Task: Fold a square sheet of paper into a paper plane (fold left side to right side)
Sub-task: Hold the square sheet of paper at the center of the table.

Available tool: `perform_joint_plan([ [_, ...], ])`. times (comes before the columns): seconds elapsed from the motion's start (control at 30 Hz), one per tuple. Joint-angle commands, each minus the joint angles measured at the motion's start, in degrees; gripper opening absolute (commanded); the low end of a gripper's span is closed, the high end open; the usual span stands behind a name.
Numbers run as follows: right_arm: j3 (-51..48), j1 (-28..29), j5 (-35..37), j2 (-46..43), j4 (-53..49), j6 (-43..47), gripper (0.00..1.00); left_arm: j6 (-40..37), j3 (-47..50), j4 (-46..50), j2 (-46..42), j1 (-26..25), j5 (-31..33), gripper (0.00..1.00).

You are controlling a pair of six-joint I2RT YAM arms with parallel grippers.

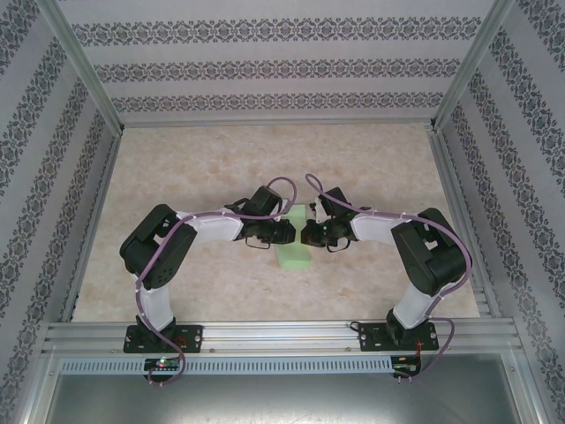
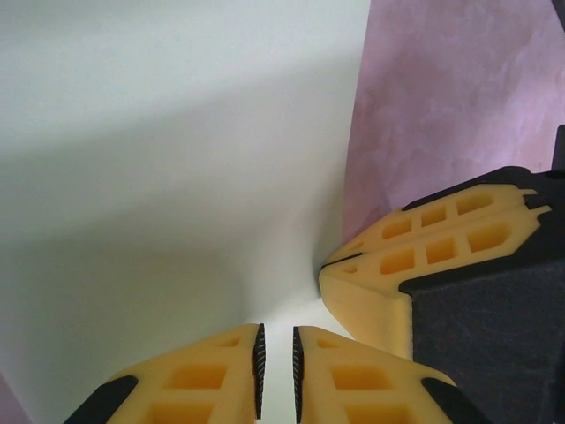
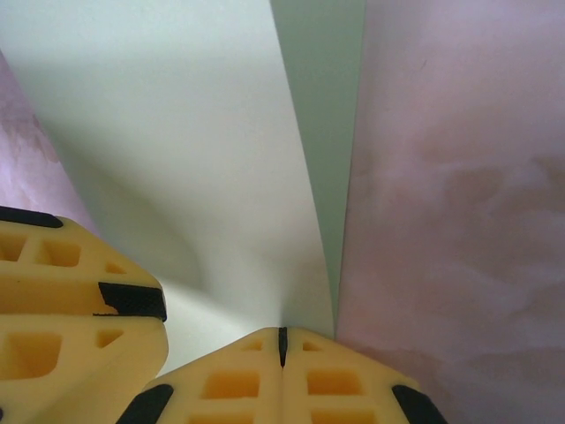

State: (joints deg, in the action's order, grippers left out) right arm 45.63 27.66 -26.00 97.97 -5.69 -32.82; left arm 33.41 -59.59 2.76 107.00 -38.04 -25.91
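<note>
Jaws on the left gripper point(image 2: 276, 378) stand barely parted, and we see the square sheet of paper point(image 2: 177, 177) through the slit. It lies on the desk point(image 3: 459, 221) between both arms, one side curling up. On the right gripper point(image 3: 282, 346) the jaws are closed tight on that raised edge.

Left arm point(image 1: 163, 256): bent at the elbow, reaching in to the middle.
Right arm point(image 1: 428, 256): bent the same way, reaching in too.
Left gripper point(image 2: 276, 371): thin gap between the fingers.
Right gripper point(image 3: 282, 346): fingers pressed tight together, just beside the left one.
</note>
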Motion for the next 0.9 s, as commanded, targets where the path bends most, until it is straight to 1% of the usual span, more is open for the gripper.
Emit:
perform_joint_plan([
  [0.0,-1.91,1.08,2.81,1.17,-4.49,-0.18,0.00,0.77,0.79,1.56,1.55,-1.06,1.60,0.20],
  [0.37,0.99,0.76,-0.74,-0.30,-3.92,-0.06,0.00,0.96,1.80,2.93,2.91,-1.59,3.46,0.20],
  [0.57,3.96,-2.41,-4.46,-2.74,-2.22,-1.20,0.00,0.91,1.95,3.07,2.82,-1.77,3.86,0.20],
  [0.7,6.78,-2.96,-6.31,0.25,0.17,-1.79,0.00,0.95,1.71,3.21,2.97,-1.92,3.98,0.20],
  [0.87,9.86,-3.31,-6.08,5.64,2.86,-2.91,0.00,1.03,1.54,3.17,3.01,-2.04,4.12,0.20],
])
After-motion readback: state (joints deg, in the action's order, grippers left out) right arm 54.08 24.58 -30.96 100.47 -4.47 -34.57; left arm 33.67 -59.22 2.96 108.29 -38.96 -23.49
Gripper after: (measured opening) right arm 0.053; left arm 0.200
